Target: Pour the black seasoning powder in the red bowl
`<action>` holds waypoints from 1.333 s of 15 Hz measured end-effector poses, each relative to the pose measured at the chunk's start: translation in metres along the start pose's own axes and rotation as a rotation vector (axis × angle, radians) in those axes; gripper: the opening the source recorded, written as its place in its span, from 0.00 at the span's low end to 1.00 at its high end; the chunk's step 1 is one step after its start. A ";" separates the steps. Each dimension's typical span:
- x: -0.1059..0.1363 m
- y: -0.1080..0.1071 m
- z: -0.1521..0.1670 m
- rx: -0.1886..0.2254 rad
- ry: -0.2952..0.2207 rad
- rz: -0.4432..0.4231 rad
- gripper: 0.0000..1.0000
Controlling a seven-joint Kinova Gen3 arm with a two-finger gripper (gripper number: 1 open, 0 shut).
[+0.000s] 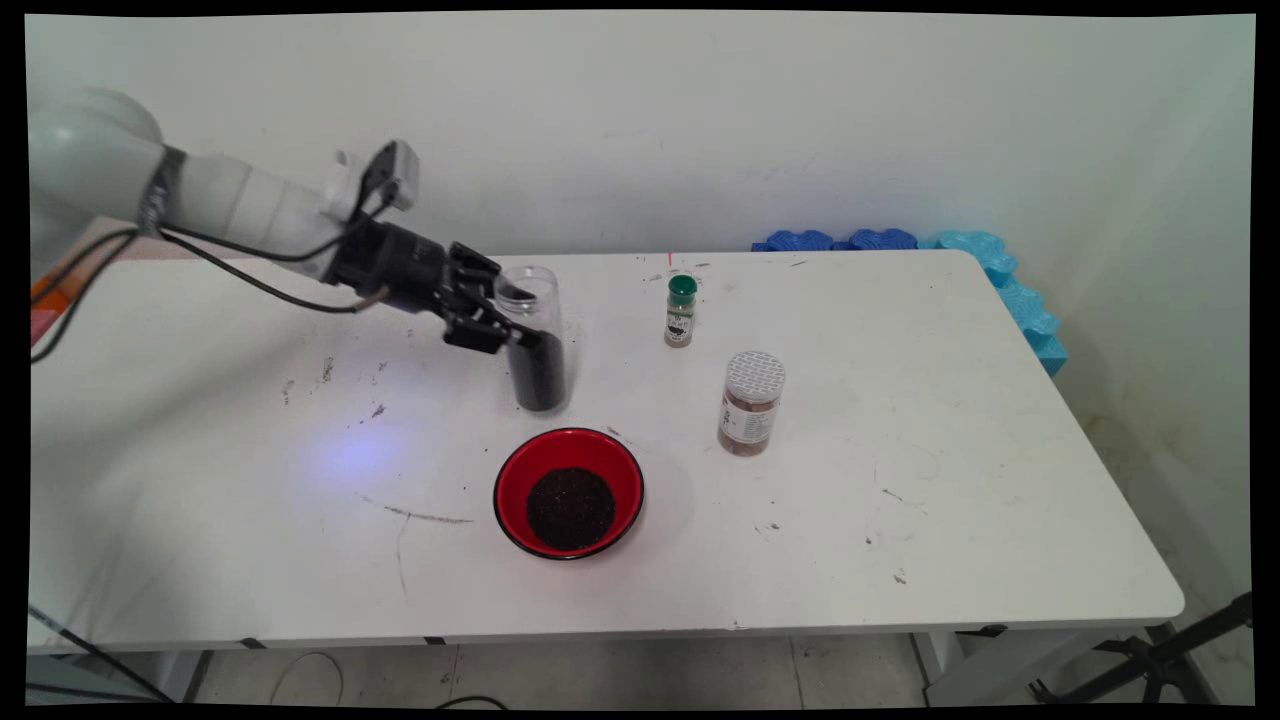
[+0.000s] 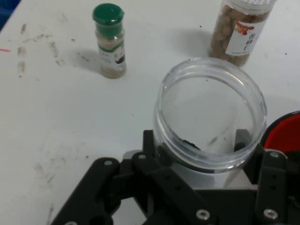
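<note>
While gripping the open clear jar (image 1: 534,345) upright, keeping its dark grains in, the jaws are holding it just behind the red bowl (image 1: 568,492).

The pincer (image 2: 201,161) is clamped around an open clear jar (image 2: 210,112) with dark grains inside. Beyond it on the white table (image 2: 56,117) stand a green-capped spice bottle (image 2: 109,42) and a jar of brown nuts (image 2: 240,29). A red bowl's (image 2: 285,133) rim shows at right.
</note>
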 end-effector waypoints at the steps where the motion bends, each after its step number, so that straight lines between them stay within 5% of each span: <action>1: 0.002 -0.001 -0.011 0.002 -0.005 0.010 0.00; 11: 0.001 0.020 -0.111 -0.052 -0.078 0.055 0.00; 20: 0.015 0.073 -0.154 -0.214 -0.120 0.023 0.00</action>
